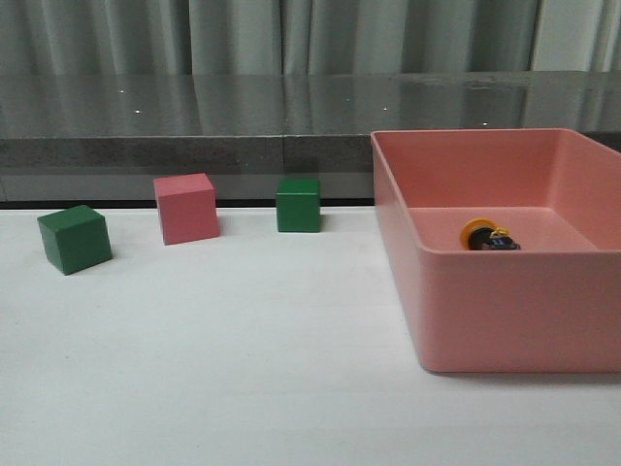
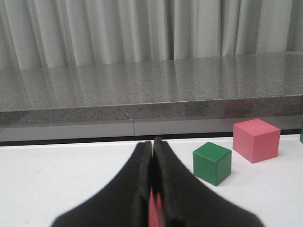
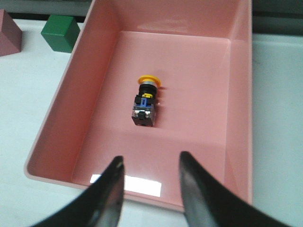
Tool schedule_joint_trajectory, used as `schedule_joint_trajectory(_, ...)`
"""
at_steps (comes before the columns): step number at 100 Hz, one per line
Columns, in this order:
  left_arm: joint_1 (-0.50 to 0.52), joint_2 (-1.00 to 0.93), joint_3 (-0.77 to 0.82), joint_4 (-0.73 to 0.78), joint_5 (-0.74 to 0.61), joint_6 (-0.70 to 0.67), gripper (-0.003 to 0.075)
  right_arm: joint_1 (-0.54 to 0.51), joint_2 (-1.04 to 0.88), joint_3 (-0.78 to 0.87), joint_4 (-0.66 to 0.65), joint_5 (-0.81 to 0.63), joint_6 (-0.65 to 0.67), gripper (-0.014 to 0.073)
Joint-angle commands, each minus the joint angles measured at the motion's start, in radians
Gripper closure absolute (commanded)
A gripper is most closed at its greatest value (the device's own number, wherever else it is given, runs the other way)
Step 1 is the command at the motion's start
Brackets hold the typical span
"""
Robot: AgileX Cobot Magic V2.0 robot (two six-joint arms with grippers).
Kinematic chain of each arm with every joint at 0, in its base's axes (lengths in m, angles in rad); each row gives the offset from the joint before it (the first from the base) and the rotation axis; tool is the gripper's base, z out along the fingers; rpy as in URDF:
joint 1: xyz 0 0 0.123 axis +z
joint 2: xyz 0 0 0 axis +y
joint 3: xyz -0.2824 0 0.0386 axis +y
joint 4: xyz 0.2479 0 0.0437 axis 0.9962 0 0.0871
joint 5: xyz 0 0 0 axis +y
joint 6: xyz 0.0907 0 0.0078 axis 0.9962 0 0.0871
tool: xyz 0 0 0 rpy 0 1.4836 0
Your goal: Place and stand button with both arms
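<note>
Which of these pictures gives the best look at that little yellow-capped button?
The right wrist view: the button lies on its side in the pink bin, seen whole from above. The front view shows only part of it over the bin wall. The left wrist view misses it.

You have the button (image 3: 145, 101) lying on its side on the floor of the pink bin (image 3: 61, 97), roughly in the middle and clear of all four walls. Its round yellow cap (image 3: 148, 81) points toward the far end of the bin, away from the robot, and the black barrel runs back from it to a blue and clear base block that faces the near wall. In the front view you see only the yellow cap and a dark bit of the button (image 1: 490, 237) showing above the bin's (image 1: 505, 291) near rim. It is not upright, and nothing is touching it.
</note>
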Motion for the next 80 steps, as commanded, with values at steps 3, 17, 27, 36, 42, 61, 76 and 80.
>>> schedule_joint_trajectory(3,0.001,-0.033,0.03,-0.009,-0.081,-0.012,0.0739,0.025,0.074,-0.08,0.021,-0.088,-0.033,0.0075)
schedule_joint_trajectory(17,0.001,-0.033,0.03,-0.009,-0.081,-0.012,0.0739,0.048,0.219,-0.158,0.025,-0.101,-0.033,0.0096)
schedule_joint_trajectory(27,0.001,-0.033,0.03,-0.009,-0.081,-0.012,0.0739,0.053,0.337,-0.215,0.025,-0.11,-0.044,0.0104)
schedule_joint_trajectory(36,0.001,-0.033,0.03,-0.009,-0.081,-0.012,0.0739,0.053,0.449,-0.266,0.025,-0.111,-0.07,0.0104)
schedule_joint_trajectory(42,0.001,-0.033,0.03,-0.009,-0.081,-0.012,0.0739,0.053,0.52,-0.296,0.025,-0.11,-0.073,0.0104)
schedule_joint_trajectory(61,0.001,-0.033,0.03,-0.009,-0.081,-0.012,0.0739,0.053,0.683,-0.364,0.025,-0.11,-0.073,0.0104)
schedule_joint_trajectory(76,0.001,-0.033,0.03,-0.009,-0.081,-0.012,0.0739,0.053,0.76,-0.39,0.025,-0.131,-0.073,0.0104)
schedule_joint_trajectory(80,0.001,-0.033,0.03,-0.009,-0.081,-0.012,0.0739,0.054,0.777,-0.393,0.025,-0.135,-0.073,0.0104)
